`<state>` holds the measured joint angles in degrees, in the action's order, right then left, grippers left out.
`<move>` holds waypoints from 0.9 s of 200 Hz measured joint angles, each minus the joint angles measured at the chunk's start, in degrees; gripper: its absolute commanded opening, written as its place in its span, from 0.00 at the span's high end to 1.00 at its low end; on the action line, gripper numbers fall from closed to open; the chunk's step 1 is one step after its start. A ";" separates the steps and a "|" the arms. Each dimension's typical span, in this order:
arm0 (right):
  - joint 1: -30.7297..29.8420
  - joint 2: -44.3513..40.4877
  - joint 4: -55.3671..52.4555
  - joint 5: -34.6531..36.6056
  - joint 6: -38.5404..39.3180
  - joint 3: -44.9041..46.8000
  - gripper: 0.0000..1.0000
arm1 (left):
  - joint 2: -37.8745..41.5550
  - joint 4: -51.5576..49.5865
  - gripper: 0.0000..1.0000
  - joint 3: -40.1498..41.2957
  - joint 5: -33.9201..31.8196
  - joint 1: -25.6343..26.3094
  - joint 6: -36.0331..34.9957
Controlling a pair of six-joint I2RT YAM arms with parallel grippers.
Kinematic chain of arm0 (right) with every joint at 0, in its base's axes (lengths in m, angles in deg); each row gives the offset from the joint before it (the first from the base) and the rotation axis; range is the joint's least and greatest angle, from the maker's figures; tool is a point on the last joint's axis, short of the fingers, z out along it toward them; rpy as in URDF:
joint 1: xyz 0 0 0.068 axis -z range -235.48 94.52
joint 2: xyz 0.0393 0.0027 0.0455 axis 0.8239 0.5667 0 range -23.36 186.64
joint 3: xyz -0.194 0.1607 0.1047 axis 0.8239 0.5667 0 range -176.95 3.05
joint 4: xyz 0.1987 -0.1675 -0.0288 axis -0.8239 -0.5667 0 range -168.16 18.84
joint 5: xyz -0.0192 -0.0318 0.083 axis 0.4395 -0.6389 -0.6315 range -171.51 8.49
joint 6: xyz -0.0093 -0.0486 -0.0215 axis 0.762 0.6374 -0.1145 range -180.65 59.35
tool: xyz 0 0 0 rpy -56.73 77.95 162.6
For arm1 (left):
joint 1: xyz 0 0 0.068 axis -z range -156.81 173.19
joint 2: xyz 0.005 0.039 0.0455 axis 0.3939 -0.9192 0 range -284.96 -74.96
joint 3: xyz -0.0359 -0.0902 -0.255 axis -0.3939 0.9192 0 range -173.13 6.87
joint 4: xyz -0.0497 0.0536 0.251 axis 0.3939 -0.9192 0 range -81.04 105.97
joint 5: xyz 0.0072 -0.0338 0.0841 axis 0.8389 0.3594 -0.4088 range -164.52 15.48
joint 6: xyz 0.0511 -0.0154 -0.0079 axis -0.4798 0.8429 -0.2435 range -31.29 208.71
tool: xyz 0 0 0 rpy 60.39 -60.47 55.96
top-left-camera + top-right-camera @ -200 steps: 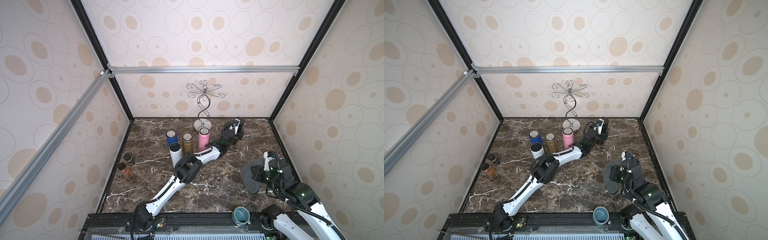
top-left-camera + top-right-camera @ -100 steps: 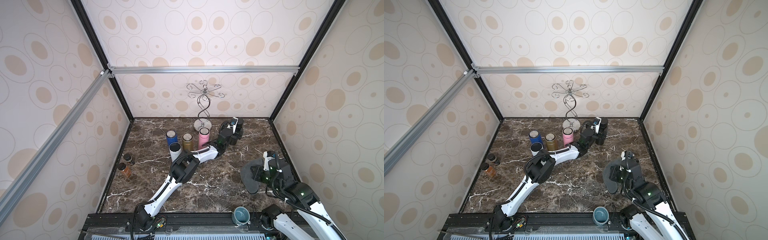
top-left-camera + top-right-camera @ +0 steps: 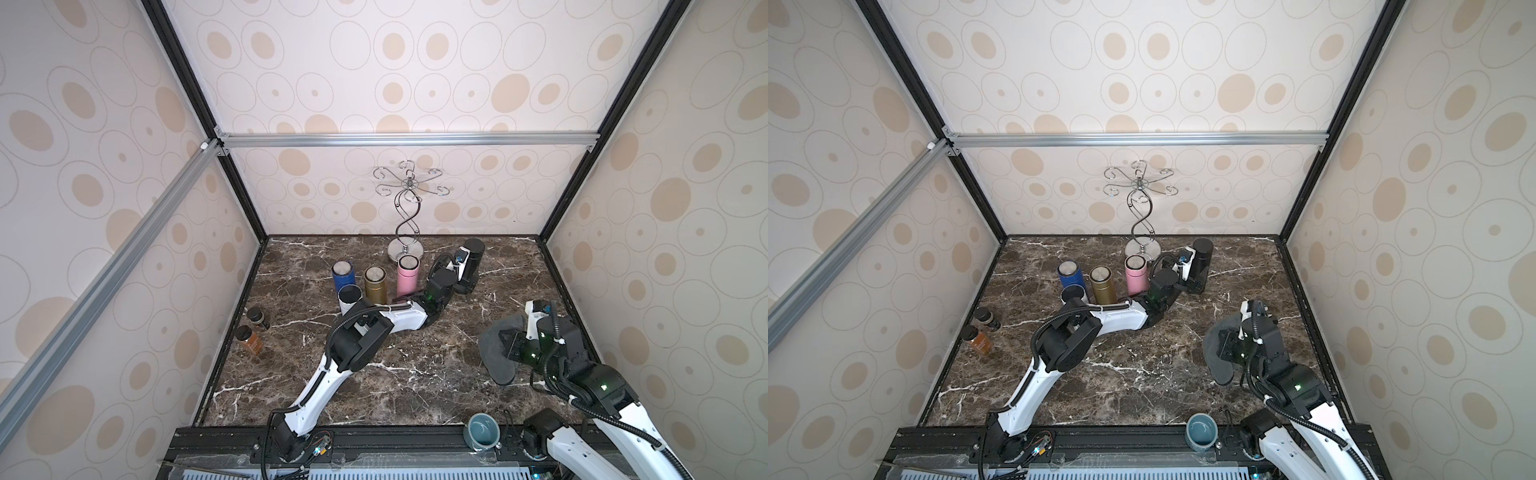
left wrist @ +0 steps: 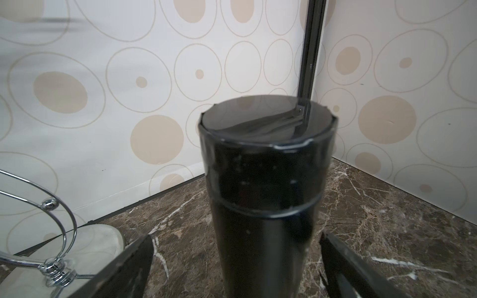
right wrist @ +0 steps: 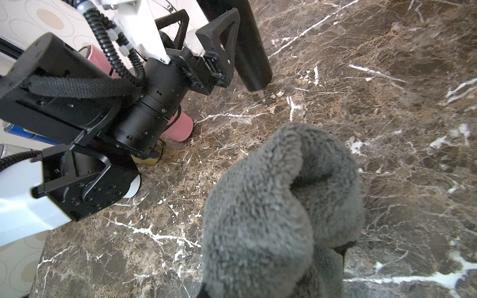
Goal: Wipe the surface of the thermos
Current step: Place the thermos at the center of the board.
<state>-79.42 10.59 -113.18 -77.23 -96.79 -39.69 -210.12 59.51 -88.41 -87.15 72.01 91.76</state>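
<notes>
A black thermos (image 3: 473, 259) (image 3: 1201, 257) stands on the marble top near the back, right of centre. My left gripper (image 3: 464, 286) (image 3: 1194, 284) is open, one finger on each side of its lower body. In the left wrist view the thermos (image 4: 265, 193) fills the middle, with a gap to each finger of the gripper (image 4: 236, 236). My right gripper (image 3: 512, 345) (image 3: 1228, 347) is shut on a grey fluffy cloth (image 3: 494, 353) (image 5: 278, 201) held low at the right. The cloth hides that gripper's jaws. It is well apart from the thermos (image 5: 251, 51).
A pink flask (image 3: 407, 276), a gold one (image 3: 375, 284), a blue one (image 3: 343, 277) and a white one (image 3: 350, 299) cluster left of the thermos. A chrome hook stand (image 3: 406, 216) rises behind them. Two spice jars (image 3: 249, 338) stand by the left wall, and a teal cup (image 3: 483, 431) at the front edge.
My left jaws have widened a little around the black thermos, and the left arm's elbow has shifted slightly left. The right arm and cloth have stayed put.
</notes>
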 measured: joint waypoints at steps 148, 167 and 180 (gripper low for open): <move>0.00 0.52 -0.26 0.37 1.90 -1.64 1.00 | 20.87 1.31 0.00 24.68 1.75 4.42 -3.15; 0.00 1.77 0.04 0.42 2.08 -1.95 1.00 | 26.95 -3.50 0.00 27.71 1.90 6.47 -3.41; 0.00 2.86 0.33 0.46 2.21 -2.25 1.00 | 31.61 -7.19 0.00 28.92 1.92 8.00 -3.54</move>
<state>-79.42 13.45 -112.85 -76.78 -94.58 -41.95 -178.51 52.32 -59.50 -85.22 80.01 88.22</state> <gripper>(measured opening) 0.085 0.998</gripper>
